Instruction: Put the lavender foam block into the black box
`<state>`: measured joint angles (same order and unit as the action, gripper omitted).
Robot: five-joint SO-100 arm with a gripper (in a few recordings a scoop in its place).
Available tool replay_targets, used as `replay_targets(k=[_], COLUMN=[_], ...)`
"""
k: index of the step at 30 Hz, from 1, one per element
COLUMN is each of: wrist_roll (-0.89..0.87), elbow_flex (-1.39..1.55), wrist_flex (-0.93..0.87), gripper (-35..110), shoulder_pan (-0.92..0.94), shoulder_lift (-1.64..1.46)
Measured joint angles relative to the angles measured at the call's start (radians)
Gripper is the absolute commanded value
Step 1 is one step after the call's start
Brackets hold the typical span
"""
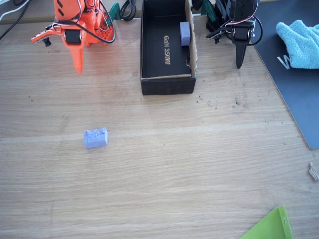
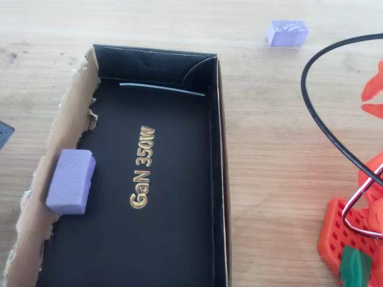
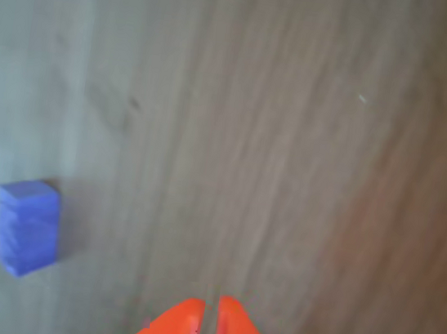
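The lavender foam block [image 1: 95,138] lies alone on the wooden table, well to the left of and nearer than the black box [image 1: 167,84]. In the overhead view the block [image 2: 288,33] shows its pitted top, beyond the box's far end wall [image 2: 155,63]. In the wrist view it [image 3: 27,225] sits at the upper right. My orange gripper [image 1: 78,65] hangs at the back left, point down, above bare table and far from the block. Its fingers [image 3: 211,314] are shut with nothing between them. A paler lavender block [image 2: 70,181] rests inside the box against the torn cardboard side.
A blue cloth [image 1: 301,42] lies on a dark mat [image 1: 294,94] at the right. A green sheet corner [image 1: 271,226] pokes in at the bottom right. A black cable [image 2: 317,119] loops beside the box near my orange base [image 2: 344,230].
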<state>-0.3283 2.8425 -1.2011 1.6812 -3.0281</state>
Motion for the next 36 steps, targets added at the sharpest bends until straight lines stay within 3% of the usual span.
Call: replay_targets(k=[17, 36], wrist_roll=[0.087, -0.009], elbow_flex=[0.003, 0.008], wrist_flex=[0.029, 0.063], gripper=[0, 0], shoulder_pan=[0.012, 0.008], shoulder_lift=[-0.002, 0.000])
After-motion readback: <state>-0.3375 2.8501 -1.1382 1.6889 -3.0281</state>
